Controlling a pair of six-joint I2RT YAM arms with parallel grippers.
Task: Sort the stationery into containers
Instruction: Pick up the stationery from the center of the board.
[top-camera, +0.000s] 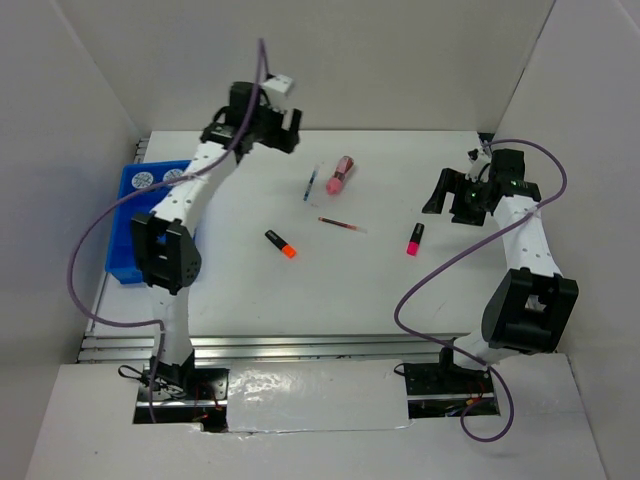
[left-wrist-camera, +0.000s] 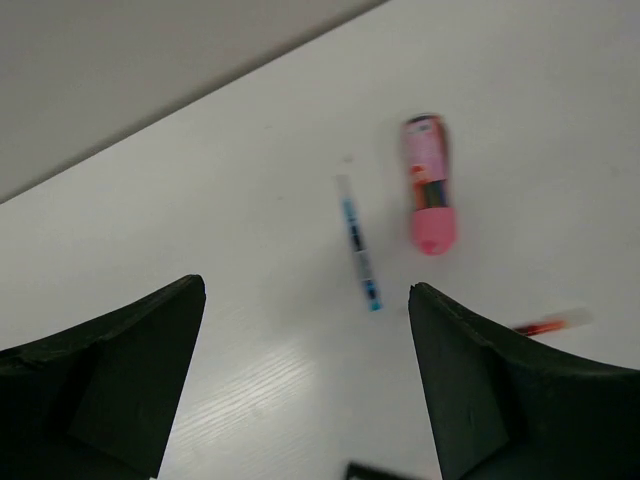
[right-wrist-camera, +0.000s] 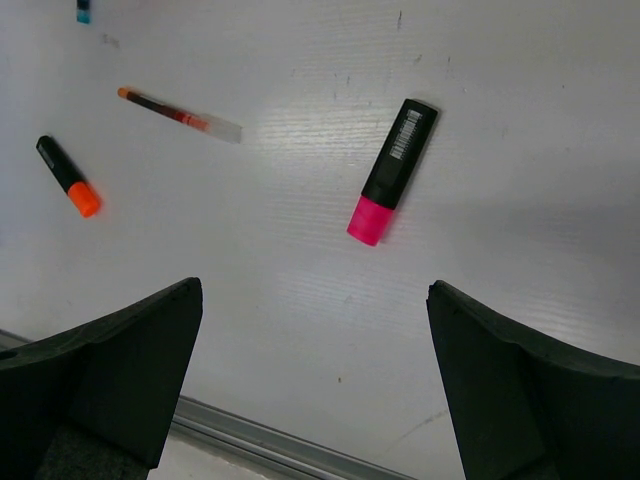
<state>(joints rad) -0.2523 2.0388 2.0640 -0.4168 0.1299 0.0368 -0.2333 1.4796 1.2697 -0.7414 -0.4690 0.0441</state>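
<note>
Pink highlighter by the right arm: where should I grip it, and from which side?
Take the pink highlighter by its black barrel, mid-length, coming straight down with the open right hand. It lies flat and alone on the table, slanted, so turn the wrist to close across its narrow width.

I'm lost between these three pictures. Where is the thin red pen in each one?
Top external: the red pen lies near the picture's middle.
Left wrist: only one end of it shows, low at the right edge.
Right wrist: it lies slanted in the upper left.
Shared landmark: the blue pen, central in the left wrist view, probably the teal tip at the right wrist view's top-left edge.
</note>
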